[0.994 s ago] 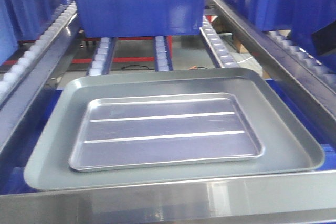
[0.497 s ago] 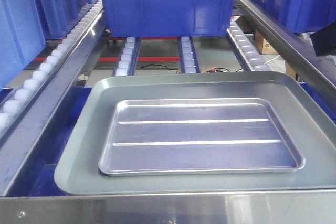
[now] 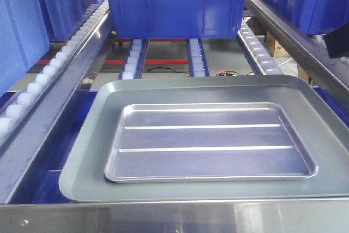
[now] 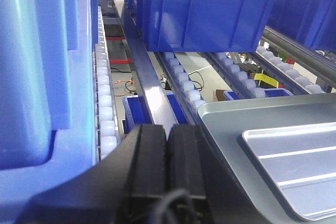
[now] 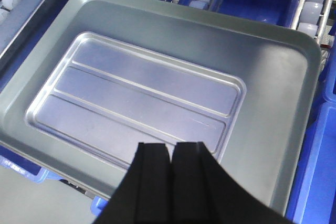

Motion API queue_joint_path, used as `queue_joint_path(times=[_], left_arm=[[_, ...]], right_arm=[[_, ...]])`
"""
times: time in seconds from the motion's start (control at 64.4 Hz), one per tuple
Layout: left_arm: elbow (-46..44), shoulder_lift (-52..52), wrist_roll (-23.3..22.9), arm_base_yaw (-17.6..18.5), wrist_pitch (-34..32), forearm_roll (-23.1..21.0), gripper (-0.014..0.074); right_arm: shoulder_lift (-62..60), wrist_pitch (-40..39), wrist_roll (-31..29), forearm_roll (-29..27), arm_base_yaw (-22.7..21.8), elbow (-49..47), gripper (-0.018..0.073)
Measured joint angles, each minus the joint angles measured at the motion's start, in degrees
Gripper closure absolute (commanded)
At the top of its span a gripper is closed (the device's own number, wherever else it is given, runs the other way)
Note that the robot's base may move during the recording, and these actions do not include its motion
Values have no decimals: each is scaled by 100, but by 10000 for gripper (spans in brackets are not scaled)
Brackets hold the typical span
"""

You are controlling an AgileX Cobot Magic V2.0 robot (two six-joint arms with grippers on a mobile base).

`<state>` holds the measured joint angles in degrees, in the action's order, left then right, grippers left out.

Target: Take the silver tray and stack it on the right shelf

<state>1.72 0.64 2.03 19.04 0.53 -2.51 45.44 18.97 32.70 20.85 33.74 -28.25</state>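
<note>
Silver tray (image 3: 210,141) lying flat inside grey tray (image 3: 82,156), centred. Right gripper (image 5: 171,157) hovering over grey tray's near rim, fingers pressed together, empty. Left gripper (image 4: 167,153) sitting left of grey tray, fingers together.

A big dull grey tray (image 3: 82,151) lies on the rollers. Behind it sits a blue crate (image 3: 174,4), more blue bins (image 3: 22,31) alongside; beneath, possibly loose cables (image 3: 158,70).

The roller-rack shelf (image 3: 193,61), with blue-framed tracks of white rollers and a steel front bar (image 3: 174,216), carries a large dull grey tray (image 3: 82,151) at the front and a blue plastic crate (image 3: 174,4) further back.
</note>
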Motion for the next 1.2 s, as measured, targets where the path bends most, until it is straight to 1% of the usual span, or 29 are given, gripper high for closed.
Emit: queue_joint_path(times=[0.124, 0.233, 0.295, 0.326, 0.435, 0.466, 0.513, 0.575, 0.621, 0.683, 0.73, 0.792, 0.901, 1.196], left_arm=[[0, 0, 0, -45, 0, -29, 696], [0, 0, 0, -372, 0, -79, 696], [0, 0, 0, -563, 0, -124, 696], [0, 0, 0, -651, 0, -151, 696], [0, 0, 0, -772, 0, -177, 696], [0, 0, 0, -806, 0, -177, 696], [0, 0, 0, -920, 0, -188, 696], [0, 0, 0, -1042, 0, -209, 696], [0, 0, 0, -1118, 0, -219, 696], [0, 0, 0, -1176, 0, -232, 696], [0, 0, 0, -1183, 0, -232, 696], [0, 0, 0, -1188, 0, -232, 696], [0, 0, 0, -1188, 0, -232, 696], [0, 0, 0, -1198, 4, -232, 696]], right_arm=[[-575, -30, 0, 0, -14, 412, 508], [-1279, 30, 0, 0, -45, 811, 508], [-1654, 52, 0, -27, -200, 947, 508], [-1809, 82, 0, -59, -374, 1008, 508], [-2257, 162, 0, -133, -1066, 1115, 508], [-2391, 193, 0, -136, -1319, 1127, 508], [-2660, 222, 0, -150, -1829, 1131, 508], [-2962, 244, 0, -275, -2255, 1131, 508], [-3215, 254, 0, -476, -2541, 1131, 508], [-3561, 258, 0, -892, -2880, 1131, 508], [-3788, 267, 0, -1208, -3082, 1131, 508], [-3972, 267, 0, -1422, -3314, 1168, 508], [-4127, 233, 0, -1525, -3503, 1454, 508], [-4592, 268, 0, -1790, -3521, 2855, 508]])
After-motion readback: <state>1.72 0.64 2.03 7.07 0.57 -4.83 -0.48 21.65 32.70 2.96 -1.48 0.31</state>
